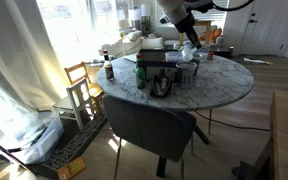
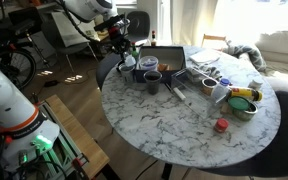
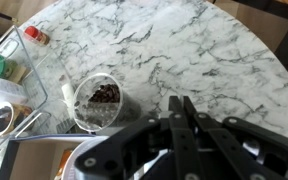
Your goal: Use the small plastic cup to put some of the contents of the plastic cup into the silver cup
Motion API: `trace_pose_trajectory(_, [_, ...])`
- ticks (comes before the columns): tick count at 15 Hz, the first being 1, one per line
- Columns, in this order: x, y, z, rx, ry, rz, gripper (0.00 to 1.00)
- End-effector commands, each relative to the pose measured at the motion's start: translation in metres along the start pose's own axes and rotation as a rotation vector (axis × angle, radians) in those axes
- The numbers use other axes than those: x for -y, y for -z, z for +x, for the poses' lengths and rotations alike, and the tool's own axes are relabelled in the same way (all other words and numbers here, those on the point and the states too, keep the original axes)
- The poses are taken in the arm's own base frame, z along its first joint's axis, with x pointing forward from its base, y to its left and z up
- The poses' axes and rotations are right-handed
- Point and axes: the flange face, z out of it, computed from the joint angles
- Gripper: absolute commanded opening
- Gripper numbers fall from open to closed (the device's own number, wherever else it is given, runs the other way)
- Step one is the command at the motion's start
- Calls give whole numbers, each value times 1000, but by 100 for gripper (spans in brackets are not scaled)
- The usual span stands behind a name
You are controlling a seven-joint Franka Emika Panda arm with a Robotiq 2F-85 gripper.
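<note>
In the wrist view a clear plastic cup (image 3: 99, 100) holding dark contents stands on the marble table (image 3: 214, 50), just left of my gripper (image 3: 181, 105). The gripper's fingers are nearly closed on a small white item. In both exterior views the gripper (image 1: 187, 46) (image 2: 122, 47) hangs above the table's edge near the group of cups. A dark silver cup (image 2: 152, 82) (image 1: 162, 85) stands beside a lighter cup (image 2: 147, 66). I can pick out the small plastic cup.
A dark tray (image 2: 171, 58) lies behind the cups. A bowl (image 2: 242, 105) and a small red item (image 2: 221, 125) sit toward the far side of the table. Bottles (image 1: 109, 70) and a green bottle (image 1: 140, 74) stand near the table's edge. A chair (image 1: 149, 125) is tucked under the table.
</note>
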Motion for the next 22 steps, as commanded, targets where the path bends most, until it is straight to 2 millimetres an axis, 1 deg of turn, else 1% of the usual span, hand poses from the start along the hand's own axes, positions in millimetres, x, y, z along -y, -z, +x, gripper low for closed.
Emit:
trace_pose_trajectory(1, [12, 2, 3, 11, -14, -72, 1])
trace_pose_trajectory(5, [24, 8, 3, 12, -58, -146, 1])
trace_pose_trajectory(9, [31, 10, 3, 6, -75, -145, 1])
trace_pose_trajectory(10, [30, 10, 1, 4, -73, -135, 1])
trace_pose_trajectory(12, [22, 15, -10, -22, -86, -107, 1])
trace_pose_trajectory(15, [5, 27, -37, -70, -140, -47, 1])
trace_pose_trajectory(18, [-19, 32, -73, -148, -167, 101, 1])
trace_pose_trajectory(21, [-42, 19, -124, -214, -213, 240, 1])
trace_pose_trajectory(22, [-51, 10, -145, -233, -230, 290, 1])
